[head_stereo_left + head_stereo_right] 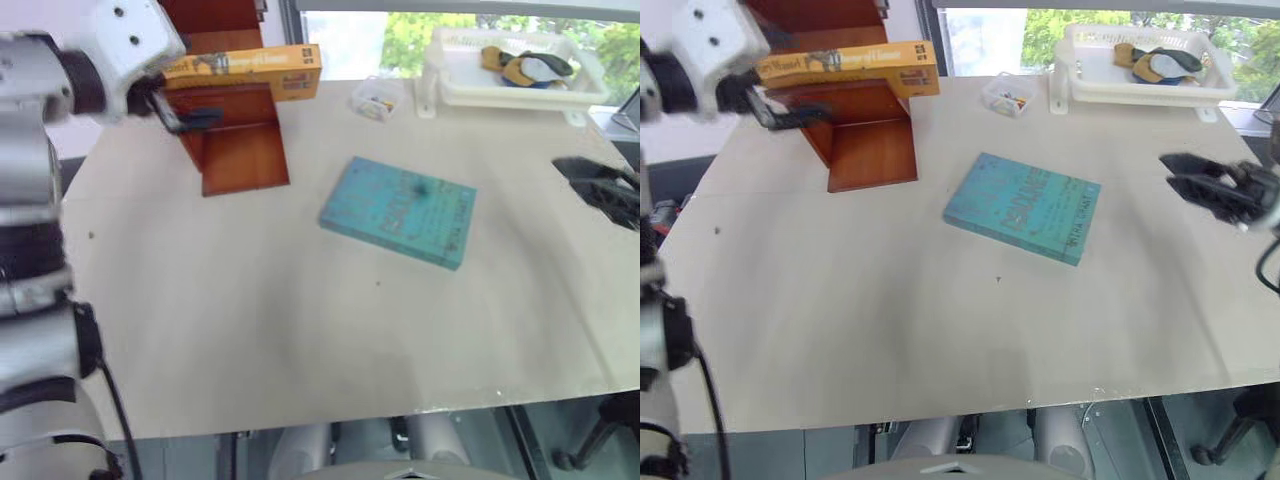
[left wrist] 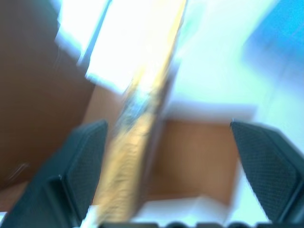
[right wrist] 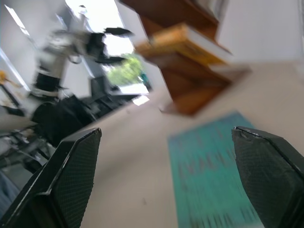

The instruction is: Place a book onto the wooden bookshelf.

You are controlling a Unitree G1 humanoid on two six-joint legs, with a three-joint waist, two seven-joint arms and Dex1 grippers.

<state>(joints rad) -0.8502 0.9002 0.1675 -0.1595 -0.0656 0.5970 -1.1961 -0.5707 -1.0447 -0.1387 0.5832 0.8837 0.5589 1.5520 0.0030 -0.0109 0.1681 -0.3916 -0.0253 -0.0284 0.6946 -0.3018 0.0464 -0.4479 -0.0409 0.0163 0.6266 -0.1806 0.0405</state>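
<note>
Pale beige tabletop (image 1: 940, 330), wide and mostly bare. At its far left corner stands the tall reddish-brown polished wooden bookshelf (image 1: 872, 155). Thick yellow-orange paperback book (image 1: 850, 63) lies flat on one shelf, one end jutting out past the shelf's edge.

Thinner teal-blue book (image 1: 1022, 207) lies flat mid-table, apart from everything. White plastic tray (image 1: 1135, 88) at the far right edge, small clear box (image 1: 1006, 99) beside it.

Left gripper (image 1: 790, 105): fingers spread wide, empty, beside the shelf. Right gripper (image 1: 1200, 185): fingers wide apart, empty, hovering over the table's right side.

Step looks like release and retreat. Next move: draw the left arm clear without clipping the overhanging book.
</note>
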